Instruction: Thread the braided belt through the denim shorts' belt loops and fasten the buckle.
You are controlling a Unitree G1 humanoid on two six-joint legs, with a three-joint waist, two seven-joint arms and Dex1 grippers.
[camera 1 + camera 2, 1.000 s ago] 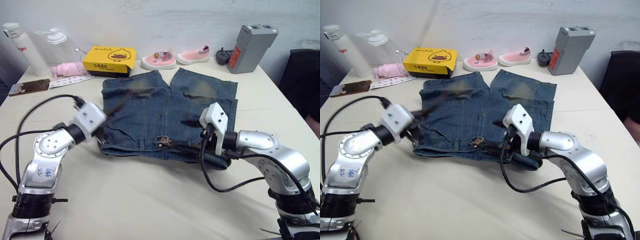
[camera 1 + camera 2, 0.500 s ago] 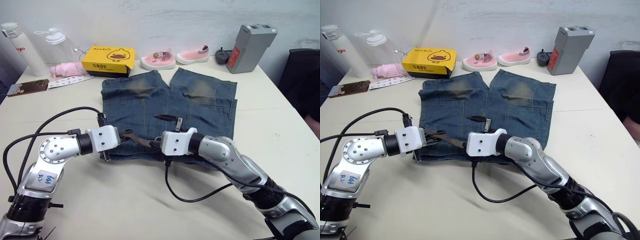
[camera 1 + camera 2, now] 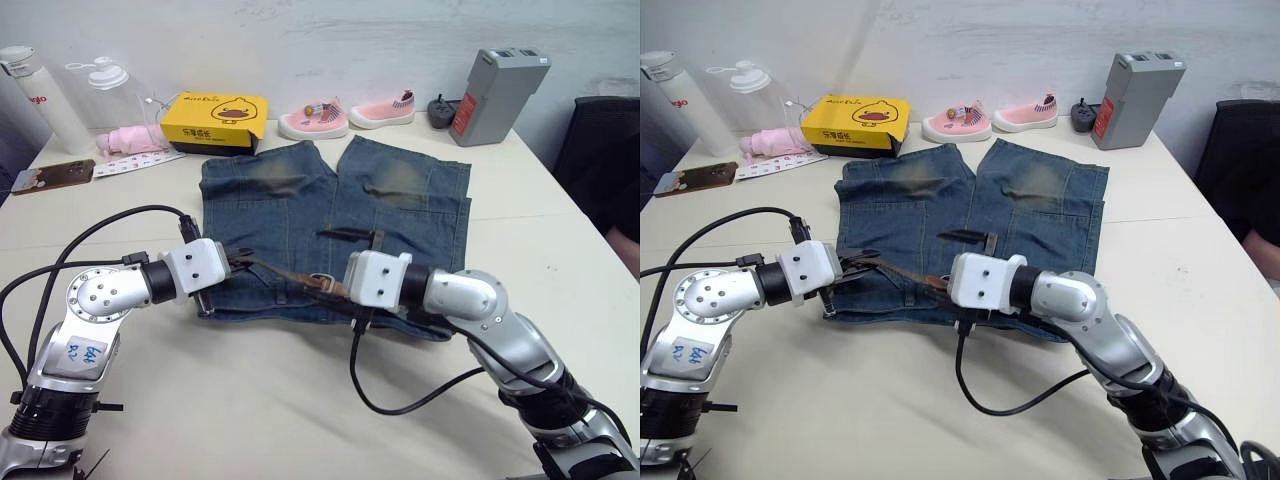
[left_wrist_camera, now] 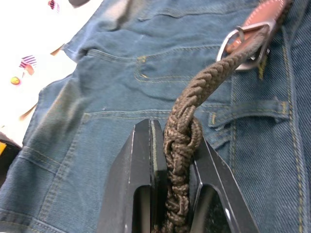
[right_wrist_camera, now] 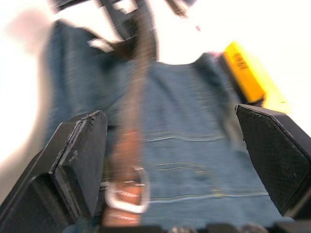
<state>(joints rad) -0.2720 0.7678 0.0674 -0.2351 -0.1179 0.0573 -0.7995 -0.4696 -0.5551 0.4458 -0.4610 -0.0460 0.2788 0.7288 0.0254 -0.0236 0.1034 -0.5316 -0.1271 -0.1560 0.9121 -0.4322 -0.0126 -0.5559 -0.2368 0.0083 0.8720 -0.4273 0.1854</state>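
Denim shorts point(image 3: 335, 215) are spread flat on a pale beige table point(image 3: 250, 400), waistband toward the robot and the two legs pointing away toward a whitish wall. Along the far edge of the table are seen a white bottle point(image 3: 35, 95), a clear bottle with a white cap point(image 3: 100, 90), a pink cloth point(image 3: 135, 140), a yellow box point(image 3: 217, 120) printed with a duck, a pair of small pink shoes point(image 3: 345, 115) and a grey box-shaped device point(image 3: 495, 82) with a red label. A dark phone point(image 3: 50, 177) and a printed strip lie near the left corner, and part of a black chair point(image 3: 605, 165) is visible beyond the right edge.

The braided belt point(image 4: 192, 126) is held just above the waistband, by the left arm alone. The left gripper point(image 4: 176, 160) is clamped on the woven strap, which is seen pressed between its two black fingers in the left wrist view. From there the strap runs to the buckle point(image 4: 243, 46), where a smooth brown leather end is attached; a belt loop point(image 4: 245, 114) lies on the denim beside it. The right gripper point(image 5: 172, 160) is spread wide, its fingers point(image 5: 80, 155) standing well apart on either side of the buckle and strap, nothing being gripped between them.
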